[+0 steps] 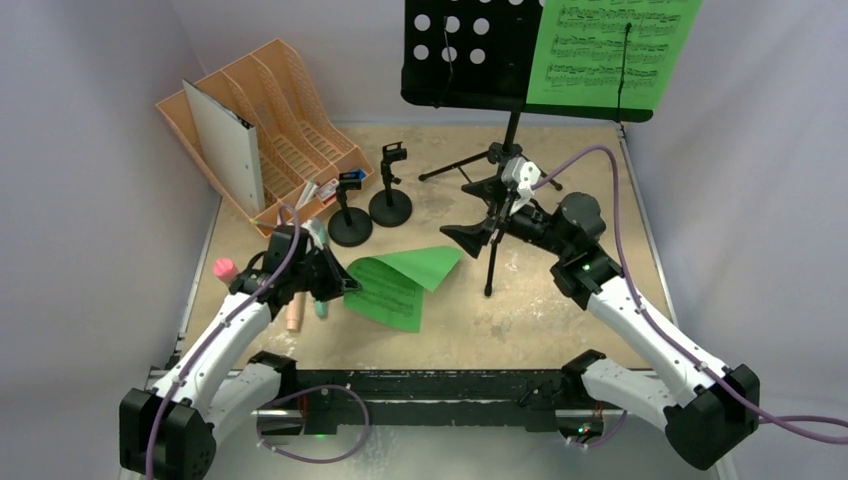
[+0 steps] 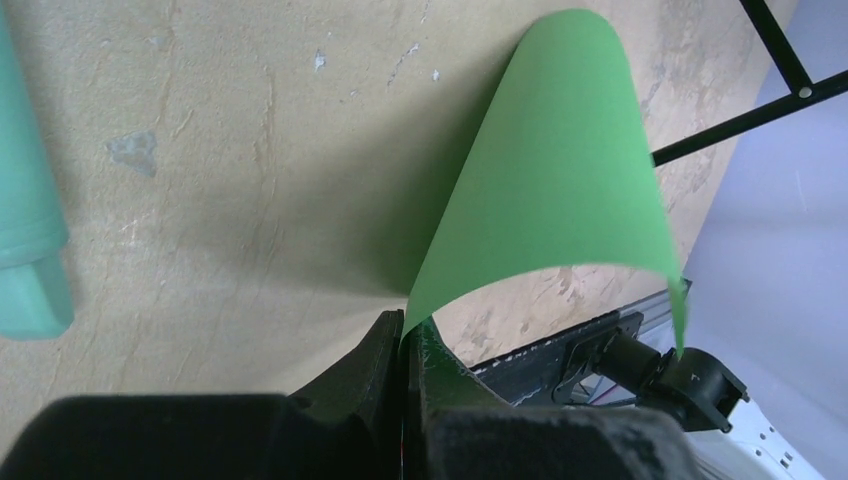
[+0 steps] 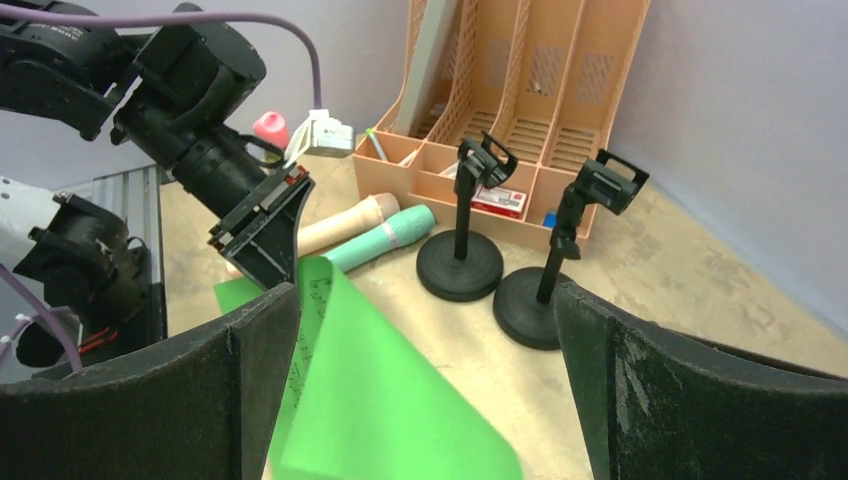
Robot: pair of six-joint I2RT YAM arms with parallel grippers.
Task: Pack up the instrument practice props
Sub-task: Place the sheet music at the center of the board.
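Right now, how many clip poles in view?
2. Both upright on the table before the orange file rack: nearer clip pole left, farther clip pole right beside it. None looks hidden.

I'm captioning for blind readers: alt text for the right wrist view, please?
The left gripper pinches the edge of a curled green sheet-music page, framed by the open right gripper. Behind stand two black clip poles beside lying toy microphones and an orange file rack.

Tan tabletop [image 1: 540,330], scuffed, white chips. Plain pale grey-lilac walls [image 1: 80,120] at 9, 12 and 3 o'clock. Orange file rack [image 1: 300,100] at 10 o'clock. Black rail [image 1: 430,385] along 6 o'clock edge. Even, soft light.
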